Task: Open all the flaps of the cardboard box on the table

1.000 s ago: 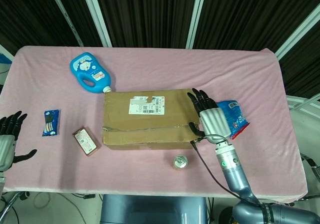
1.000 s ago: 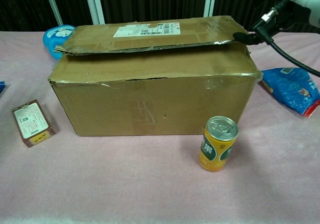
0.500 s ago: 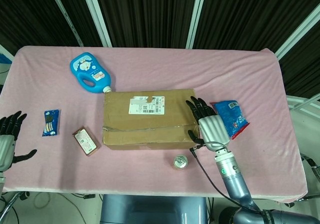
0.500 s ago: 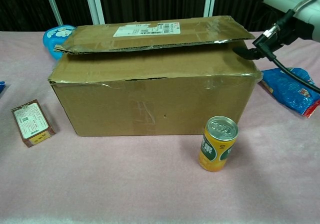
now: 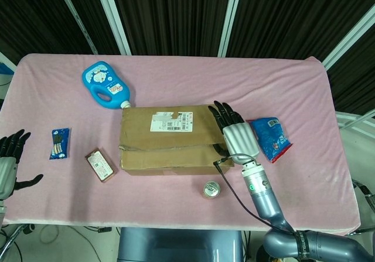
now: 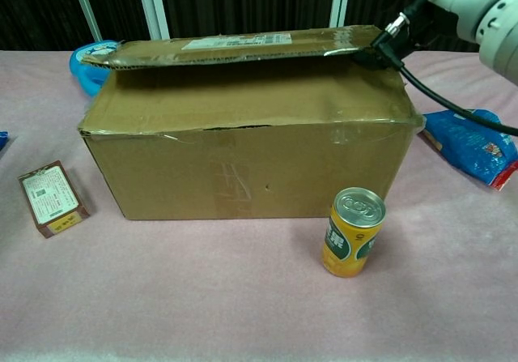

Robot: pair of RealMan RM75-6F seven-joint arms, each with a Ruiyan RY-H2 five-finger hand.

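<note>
My right robot hand (image 5: 236, 134) lay on rear flap (image 6: 243, 46) of box (image 6: 251, 155), fingers spread, grasping nothing. Best: hook edge, lift slowly, swing outward.

Brown cardboard box (image 5: 170, 140) sits mid-bench (image 5: 176, 80), long side facing the front edge. Its rear top flap (image 6: 243, 46) stands slightly raised above the front flap (image 6: 243, 107). Right hand (image 5: 234, 134) lies over the box's right end, fingers on the rear flap. Blue detergent bottle (image 5: 105, 86) lies behind the box, to the left. Small brown carton (image 5: 99, 164) lies just left of the box; blue snack packet (image 5: 58, 143) further left. Left hand (image 5: 8, 162) at the bench's left edge. Yellow drink can (image 6: 353, 231) stands in front of the box, right of centre. Blue crisp bag (image 5: 270, 138) lies right of the box, beside the right hand.
</note>
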